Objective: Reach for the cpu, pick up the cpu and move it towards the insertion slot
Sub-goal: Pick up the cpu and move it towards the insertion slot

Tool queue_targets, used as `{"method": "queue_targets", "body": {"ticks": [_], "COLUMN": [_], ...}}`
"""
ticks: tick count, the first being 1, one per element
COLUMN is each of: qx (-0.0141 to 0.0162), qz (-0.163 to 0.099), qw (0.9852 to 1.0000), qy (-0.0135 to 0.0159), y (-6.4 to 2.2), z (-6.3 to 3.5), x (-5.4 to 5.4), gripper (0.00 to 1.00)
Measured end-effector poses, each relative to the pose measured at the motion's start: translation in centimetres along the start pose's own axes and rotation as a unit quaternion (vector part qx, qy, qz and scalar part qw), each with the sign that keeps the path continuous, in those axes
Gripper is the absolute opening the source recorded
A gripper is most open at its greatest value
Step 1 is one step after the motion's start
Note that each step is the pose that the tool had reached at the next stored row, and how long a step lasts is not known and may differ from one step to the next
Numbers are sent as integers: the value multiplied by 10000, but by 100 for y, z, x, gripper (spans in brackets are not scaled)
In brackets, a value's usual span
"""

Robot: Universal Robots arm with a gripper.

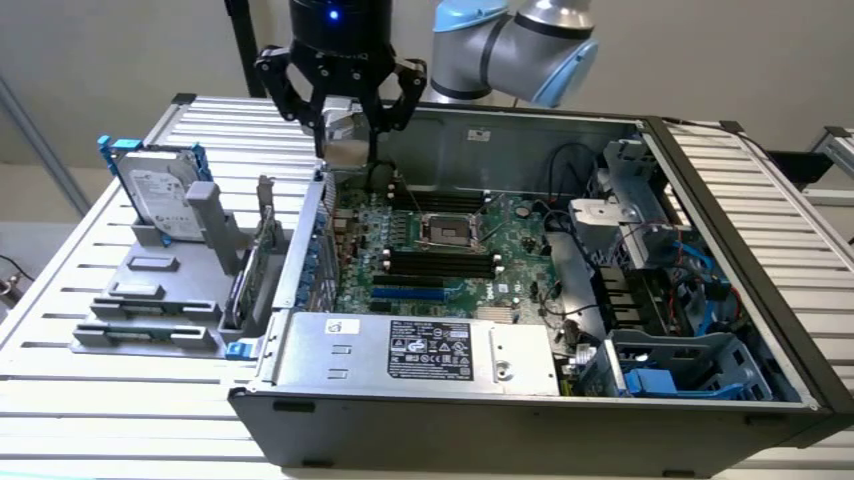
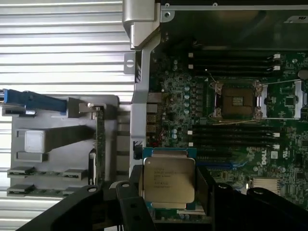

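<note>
The cpu (image 2: 168, 179), a flat square chip with a silvery top and green edge, sits between my gripper's (image 2: 168, 192) dark fingers (image 2: 131, 204), which are shut on it. In the exterior view the gripper (image 1: 344, 148) hangs above the rear corner of the open computer case on the exterior view's left, with the cpu (image 1: 346, 135) held flat between its fingers. The insertion slot (image 1: 451, 232), a silver-framed square socket with a dark centre (image 2: 236, 101), lies on the motherboard, off to the exterior view's right of the gripper and lower. Nothing sits in the slot.
A grey parts holder (image 1: 147, 312) with an upright hard drive (image 1: 163, 198) stands on the slatted table outside the case. The case's side wall (image 1: 315, 235) runs just below the gripper. Black memory slots (image 1: 435, 264) flank the socket. The power supply (image 1: 414, 350) fills the case's front.
</note>
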State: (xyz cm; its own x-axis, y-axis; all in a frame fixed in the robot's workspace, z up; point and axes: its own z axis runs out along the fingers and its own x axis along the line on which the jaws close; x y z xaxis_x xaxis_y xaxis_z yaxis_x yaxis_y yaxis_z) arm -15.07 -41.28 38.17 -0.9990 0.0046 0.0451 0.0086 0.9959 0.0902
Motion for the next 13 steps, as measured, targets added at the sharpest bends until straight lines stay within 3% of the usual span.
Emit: {"method": "queue_targets", "body": {"ticks": [13], "qx": [-1], "qz": [0], "qw": [10000], "qy": [-1], "y": [108], "z": [108], "x": [-594], "gripper": [54]}}
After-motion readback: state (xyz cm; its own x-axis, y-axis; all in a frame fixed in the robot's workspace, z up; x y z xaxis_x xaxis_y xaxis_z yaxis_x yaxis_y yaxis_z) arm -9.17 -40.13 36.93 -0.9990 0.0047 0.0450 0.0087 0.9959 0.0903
